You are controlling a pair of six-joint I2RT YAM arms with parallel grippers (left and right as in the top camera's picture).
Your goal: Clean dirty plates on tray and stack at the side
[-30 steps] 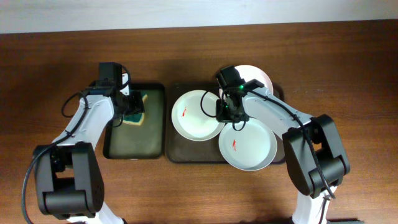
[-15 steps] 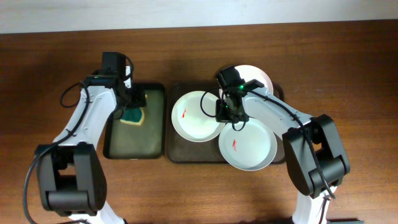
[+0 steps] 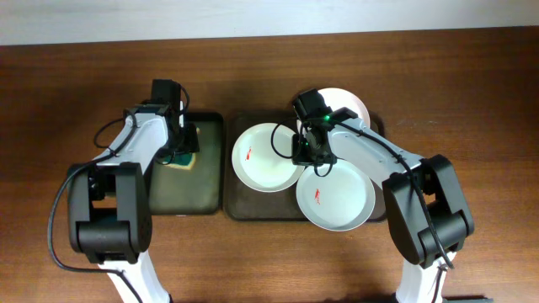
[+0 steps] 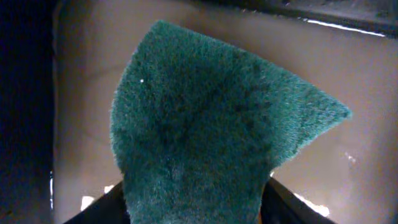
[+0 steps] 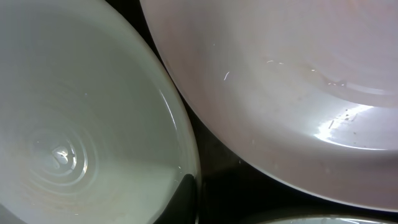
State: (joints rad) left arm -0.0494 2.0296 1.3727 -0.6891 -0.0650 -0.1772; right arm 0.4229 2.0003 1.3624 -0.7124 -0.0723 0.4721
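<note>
I read left pincer closing on green sponge over black tray, left of centre, right pincer down among three plates on brown tray, mid-frame, its state I can't tell

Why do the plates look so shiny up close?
Right wrist view: light bounces off the upper plate as bright streaks, and the left plate shows a small glint. Left wrist view: the green sponge looks sharp. Overhead view: even light.
</note>
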